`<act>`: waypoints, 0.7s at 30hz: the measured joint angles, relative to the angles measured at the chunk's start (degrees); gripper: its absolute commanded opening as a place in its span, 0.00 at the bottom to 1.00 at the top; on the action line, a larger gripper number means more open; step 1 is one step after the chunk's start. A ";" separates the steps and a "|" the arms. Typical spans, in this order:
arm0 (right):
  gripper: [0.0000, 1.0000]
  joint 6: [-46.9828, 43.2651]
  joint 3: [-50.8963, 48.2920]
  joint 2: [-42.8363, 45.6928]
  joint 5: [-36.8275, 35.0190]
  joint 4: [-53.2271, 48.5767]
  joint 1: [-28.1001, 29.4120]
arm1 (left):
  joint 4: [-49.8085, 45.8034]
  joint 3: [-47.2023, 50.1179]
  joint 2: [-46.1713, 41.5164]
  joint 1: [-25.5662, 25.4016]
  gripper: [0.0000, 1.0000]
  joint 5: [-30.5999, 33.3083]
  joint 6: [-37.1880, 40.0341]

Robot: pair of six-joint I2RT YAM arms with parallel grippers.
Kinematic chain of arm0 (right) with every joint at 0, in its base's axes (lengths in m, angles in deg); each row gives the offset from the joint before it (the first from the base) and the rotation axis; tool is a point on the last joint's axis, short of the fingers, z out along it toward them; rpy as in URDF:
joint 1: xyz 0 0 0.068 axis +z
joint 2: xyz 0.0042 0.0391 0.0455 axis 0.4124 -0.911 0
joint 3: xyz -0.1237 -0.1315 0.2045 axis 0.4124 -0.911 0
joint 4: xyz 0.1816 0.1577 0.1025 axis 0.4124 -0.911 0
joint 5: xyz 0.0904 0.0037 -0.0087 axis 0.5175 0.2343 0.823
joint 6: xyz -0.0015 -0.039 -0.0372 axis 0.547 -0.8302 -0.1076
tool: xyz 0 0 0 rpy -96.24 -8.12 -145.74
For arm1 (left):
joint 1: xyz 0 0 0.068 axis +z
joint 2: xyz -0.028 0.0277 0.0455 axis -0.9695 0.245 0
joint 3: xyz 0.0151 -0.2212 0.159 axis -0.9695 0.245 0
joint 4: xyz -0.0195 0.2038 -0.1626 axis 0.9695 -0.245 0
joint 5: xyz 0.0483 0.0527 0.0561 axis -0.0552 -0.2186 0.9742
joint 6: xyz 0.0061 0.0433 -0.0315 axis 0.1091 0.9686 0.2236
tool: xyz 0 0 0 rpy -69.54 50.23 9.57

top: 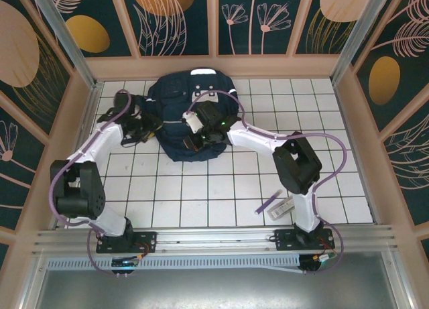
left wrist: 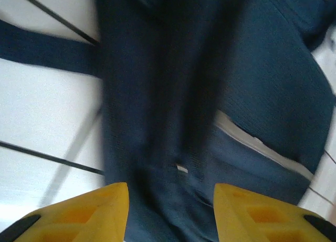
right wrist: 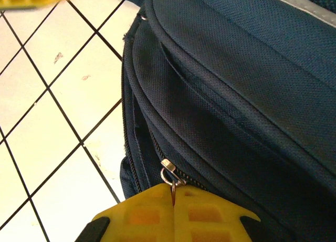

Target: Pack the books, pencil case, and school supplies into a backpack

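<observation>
- Likely risk, left side: the backpack (top: 171,98), far-centre on the worktop (top: 201,188), may drag instead of unzipping, as the left jaws show no sure hold on its fabric.
- Risk, right side: the thin zipper pull (right wrist: 169,174) could slip free under an angled tug.
- Left jaws: parted, blue fabric between them; contact unclear through blur.
- Right jaws: clenched on the zipper pull.
- Purple pen (top: 270,203) lies unpacked near the right base.

Bright, even light falls from above onto the white table (top: 201,188), leaving only soft, faint shadows around the backpack (top: 171,98). The overhead view is sharp. Motion blur smears the left wrist view, while the right wrist view stays crisp down to the zipper pull (right wrist: 169,172).
</observation>
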 measured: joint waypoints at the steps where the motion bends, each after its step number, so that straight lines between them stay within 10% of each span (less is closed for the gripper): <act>1: 0.00 0.00 -0.20 0.00 0.02 0.04 0.00 | 1.79 0.52 1.01 -1.84 0.46 -1.22 -1.27; 7: 0.00 0.02 -2.08 0.00 -0.37 0.04 0.00 | 6.58 2.56 7.37 -5.44 0.43 -1.57 -4.63; 12: 0.02 0.15 -4.70 0.00 -3.08 0.90 -0.15 | 7.82 2.47 12.83 -5.90 0.09 0.90 -2.95; 21: 0.07 0.44 -12.57 5.38 -8.13 0.50 -6.51 | 11.69 3.48 14.36 -5.14 0.05 0.57 1.97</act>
